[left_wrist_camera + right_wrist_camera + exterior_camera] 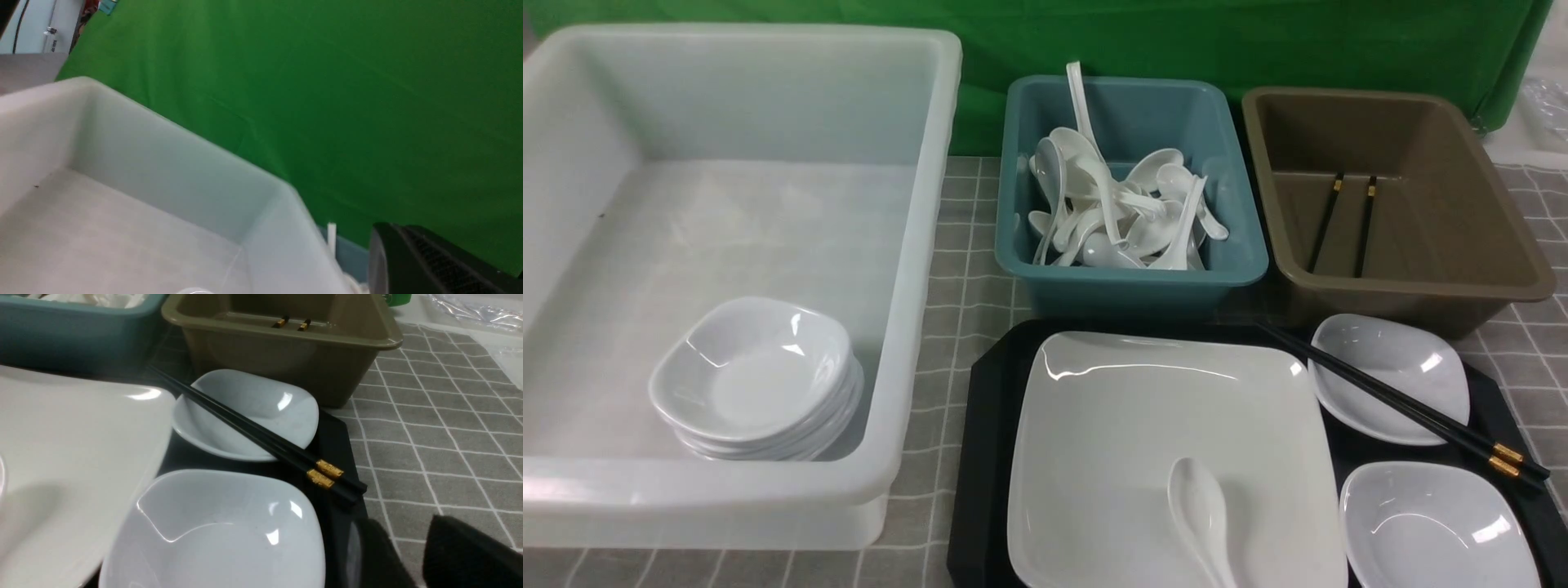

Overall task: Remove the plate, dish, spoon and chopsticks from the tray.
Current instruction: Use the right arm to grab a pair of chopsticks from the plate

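Note:
The black tray [984, 457] lies at the front, right of centre. On it rests the large white plate [1168, 425], and the white spoon [1201, 510] lies on the plate's near part. Right of the plate are two small white dishes, a far dish [1409, 359] and a near dish [1437, 527]. The black chopsticks [1405, 404] lie slantwise across the far dish [261, 404]. My right gripper [404, 531] is open and empty, raised near the tray's right edge [337, 437], close to the chopsticks' [253, 430] gold-banded ends. My left gripper [388, 245] is shut, high in front of the white bin. Neither arm shows in the front view.
A big translucent white bin [915, 245] at the left holds a stack of small dishes [760, 380]. Behind the tray stand a teal bin [1131, 282] with several white spoons and a brown bin [1462, 212] with a pair of chopsticks [1343, 224]. A grey checked cloth [956, 327] covers the table.

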Controlling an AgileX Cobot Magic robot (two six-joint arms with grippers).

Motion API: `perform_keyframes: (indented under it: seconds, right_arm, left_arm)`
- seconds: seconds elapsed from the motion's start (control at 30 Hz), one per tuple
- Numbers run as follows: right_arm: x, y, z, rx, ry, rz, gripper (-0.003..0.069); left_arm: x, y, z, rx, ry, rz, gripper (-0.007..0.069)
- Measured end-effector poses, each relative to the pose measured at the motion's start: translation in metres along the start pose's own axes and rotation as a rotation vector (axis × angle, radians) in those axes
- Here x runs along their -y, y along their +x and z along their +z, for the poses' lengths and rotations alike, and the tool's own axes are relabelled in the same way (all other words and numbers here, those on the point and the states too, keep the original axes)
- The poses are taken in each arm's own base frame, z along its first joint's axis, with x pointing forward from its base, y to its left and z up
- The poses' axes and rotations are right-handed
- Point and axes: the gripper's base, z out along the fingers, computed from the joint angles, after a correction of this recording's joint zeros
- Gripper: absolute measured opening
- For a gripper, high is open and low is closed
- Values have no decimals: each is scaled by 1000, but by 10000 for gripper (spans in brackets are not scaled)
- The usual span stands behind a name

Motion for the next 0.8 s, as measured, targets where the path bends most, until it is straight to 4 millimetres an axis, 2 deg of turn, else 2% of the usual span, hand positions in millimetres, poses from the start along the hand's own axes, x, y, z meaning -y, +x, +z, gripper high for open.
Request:
perform_keyframes:
  seconds: [0.1, 0.2, 0.23, 0.27, 0.3, 0.4, 0.47, 0.6, 0.73, 0.8]
  right_arm:
    - [0, 0, 0, 0, 0, 0, 239]
    - [0, 0, 0, 0, 0, 0, 239]
    - [0, 0, 0, 0, 0, 0, 239]
    - [0, 0, 0, 0, 0, 0, 239]
    - [0, 0, 0, 0, 0, 0, 239]
    - [0, 0, 0, 0, 0, 0, 239]
    - [0, 0, 0, 0, 0, 0, 239]
    - [0, 0, 0, 2, 0, 0, 239]
    - [0, 0, 0, 5, 0, 4, 239]
    - [-1, -4, 0, 43, -15, 141, 239]
  left_arm:
    - [11, -16, 12, -138, 12, 169, 21]
    - [27, -25, 38, -375, 88, 273, 21]
    - [34, -24, 49, -450, 124, 282, 21]
    - [34, -24, 49, -452, 134, 284, 21]
    - [45, -20, 64, -534, 203, 308, 21]
    - [58, -13, 82, -587, 275, 349, 21]
    - [74, -4, 97, -599, 353, 364, 21]
    - [88, 7, 107, -603, 410, 321, 21]
    - [93, 11, 105, -625, 437, 305, 21]
    - [92, 11, 100, -653, 447, 311, 21]
